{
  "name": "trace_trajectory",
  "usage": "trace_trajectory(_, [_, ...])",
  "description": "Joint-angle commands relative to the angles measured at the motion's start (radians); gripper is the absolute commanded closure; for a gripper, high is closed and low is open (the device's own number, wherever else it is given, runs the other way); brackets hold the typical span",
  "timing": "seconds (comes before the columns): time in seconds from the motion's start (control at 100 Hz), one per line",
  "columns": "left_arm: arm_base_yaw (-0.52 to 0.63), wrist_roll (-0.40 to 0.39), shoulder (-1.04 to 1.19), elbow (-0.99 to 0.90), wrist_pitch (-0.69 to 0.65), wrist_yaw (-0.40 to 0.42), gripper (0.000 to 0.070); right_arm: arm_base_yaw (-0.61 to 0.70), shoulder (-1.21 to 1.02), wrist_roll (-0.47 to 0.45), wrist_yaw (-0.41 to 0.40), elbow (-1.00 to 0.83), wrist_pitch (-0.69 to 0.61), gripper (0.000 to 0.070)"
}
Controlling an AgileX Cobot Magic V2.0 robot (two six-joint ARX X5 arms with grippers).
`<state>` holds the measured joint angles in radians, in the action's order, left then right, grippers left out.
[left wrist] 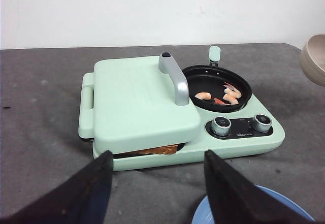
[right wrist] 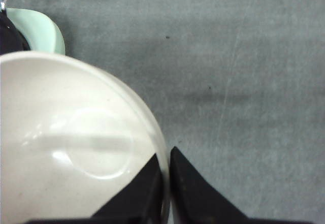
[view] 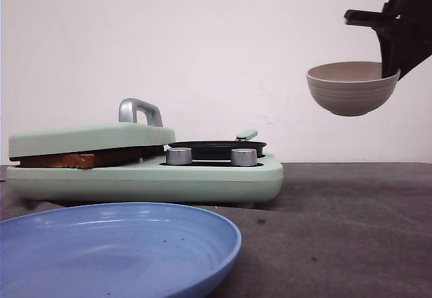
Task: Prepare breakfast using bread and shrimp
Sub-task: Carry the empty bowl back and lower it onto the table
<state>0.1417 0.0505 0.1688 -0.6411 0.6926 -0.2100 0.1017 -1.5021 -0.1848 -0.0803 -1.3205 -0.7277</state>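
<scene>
While pinching the bowl [right wrist: 76, 148] rim, right gripper [right wrist: 166, 183] hangs aloft.

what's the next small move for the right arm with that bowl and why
Probably lower the empty bowl onto bare table and let go. The right hand pinches its rim in mid-air, right of the cooker, and the shrimp already lie in the pan.
</scene>
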Motion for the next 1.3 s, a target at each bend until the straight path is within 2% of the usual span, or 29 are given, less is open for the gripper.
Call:
trace_trajectory(0.0, [0.001, -0.009, 0.0, -0.005, -0.011, 0.003, 0.0428, -0.018, -0.017, -0.009, -0.032, -0.022, -0.025, 0.0697])
trace_trajectory(0.33, [0.001, -0.01, 0.0, -0.005, -0.011, 0.003, 0.0428, -0.06, -0.13, 0.001, -0.13, -0.022, -0.035, 0.0697])
trace_trajectory(0.76, [0.001, -0.013, 0.0, -0.005, -0.011, 0.004, 0.0428, -0.058, -0.302, 0.002, -0.13, -0.022, 0.01, 0.0698])
trace_trajectory(1.29, [0.001, -0.013, 0.0, -0.005, -0.011, 0.004, 0.0428, -0.058, -0.321, 0.002, -0.125, -0.022, 0.028, 0.0697])
